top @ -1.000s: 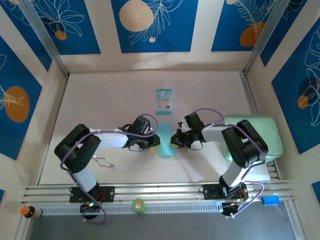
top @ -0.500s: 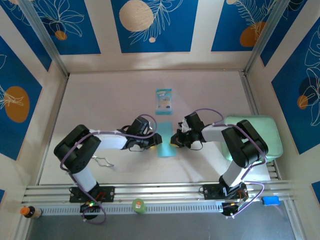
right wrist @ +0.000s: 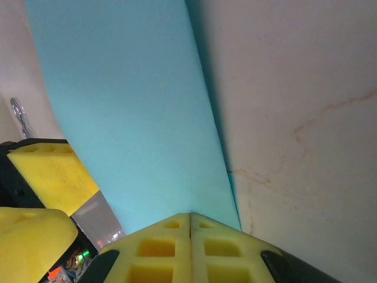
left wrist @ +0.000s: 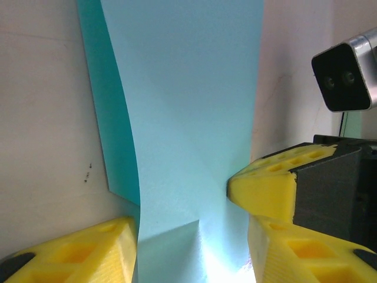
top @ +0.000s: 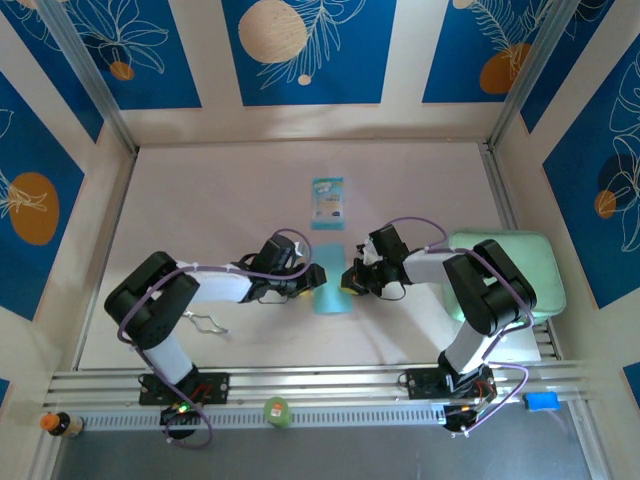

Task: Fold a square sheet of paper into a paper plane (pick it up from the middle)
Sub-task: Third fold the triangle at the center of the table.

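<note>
The square sheet of paper (top: 332, 280), light blue and folded into a narrow strip, lies mid-table between both arms. In the left wrist view the paper (left wrist: 188, 118) runs up the middle, its upper layer bowed above a darker layer. My left gripper (top: 313, 279) (left wrist: 194, 259) is open, its yellow fingers (left wrist: 76, 253) standing either side of the strip's near end. My right gripper (top: 350, 280) (right wrist: 189, 217) is shut, its joined tips against the paper (right wrist: 129, 118) at its right edge; that tip (left wrist: 262, 184) also appears in the left wrist view.
A teal-and-white packet (top: 328, 203) lies behind the paper. A pale green pad (top: 520, 270) sits at the right by the right arm. A small wire clip (top: 205, 322) lies near the left arm. The metal rail (top: 320, 385) runs along the front.
The left gripper's jaws have spread apart around the paper and it has edged slightly left. The right gripper has stayed shut in place.
</note>
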You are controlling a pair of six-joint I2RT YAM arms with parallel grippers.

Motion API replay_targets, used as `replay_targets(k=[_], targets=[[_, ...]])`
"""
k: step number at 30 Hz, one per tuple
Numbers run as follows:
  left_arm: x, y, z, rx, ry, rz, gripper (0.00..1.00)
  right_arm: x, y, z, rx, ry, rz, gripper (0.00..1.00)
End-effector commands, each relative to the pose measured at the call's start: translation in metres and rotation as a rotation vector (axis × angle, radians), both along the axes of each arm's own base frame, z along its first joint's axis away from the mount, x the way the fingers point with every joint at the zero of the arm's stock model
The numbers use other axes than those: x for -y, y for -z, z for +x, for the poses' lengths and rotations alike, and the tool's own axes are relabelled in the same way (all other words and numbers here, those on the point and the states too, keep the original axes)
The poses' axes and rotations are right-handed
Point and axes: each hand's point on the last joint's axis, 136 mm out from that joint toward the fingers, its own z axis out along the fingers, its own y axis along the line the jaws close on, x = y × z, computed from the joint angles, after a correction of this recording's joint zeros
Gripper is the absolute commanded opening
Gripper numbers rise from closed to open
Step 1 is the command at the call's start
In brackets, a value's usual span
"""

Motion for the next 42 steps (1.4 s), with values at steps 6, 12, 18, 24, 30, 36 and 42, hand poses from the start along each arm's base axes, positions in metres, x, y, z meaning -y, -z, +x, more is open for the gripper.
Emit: replay_targets(k=[6,12,18,24,30,36,42], targets=[[0.001,-0.013,0.017,0.067,-0.01,-0.011,0.52,0.014,0.018,-0.015,-0.065,0.019,-0.063,0.01],[-0.001,-0.009,0.012,0.037,-0.01,-0.009,0.45,0.012,0.016,-0.014,-0.061,0.018,-0.054,0.02],[-0.006,0.001,0.006,0.0,-0.018,0.018,0.31,0.009,0.01,-0.013,-0.038,0.01,-0.034,0.03],[-0.007,0.0,0.005,-0.006,-0.016,0.019,0.12,0.005,-0.005,-0.009,0.032,-0.002,0.009,0.1],[-0.007,-0.004,0.003,0.007,-0.012,0.007,0.03,0.005,-0.028,-0.006,0.143,-0.02,-0.002,0.24],[-0.006,-0.008,0.003,0.013,-0.004,-0.004,0.01,0.008,-0.052,-0.006,0.281,-0.037,-0.052,0.34],[-0.005,-0.01,0.004,0.018,-0.003,-0.007,0.01,0.013,-0.073,-0.008,0.394,-0.031,-0.076,0.35]])
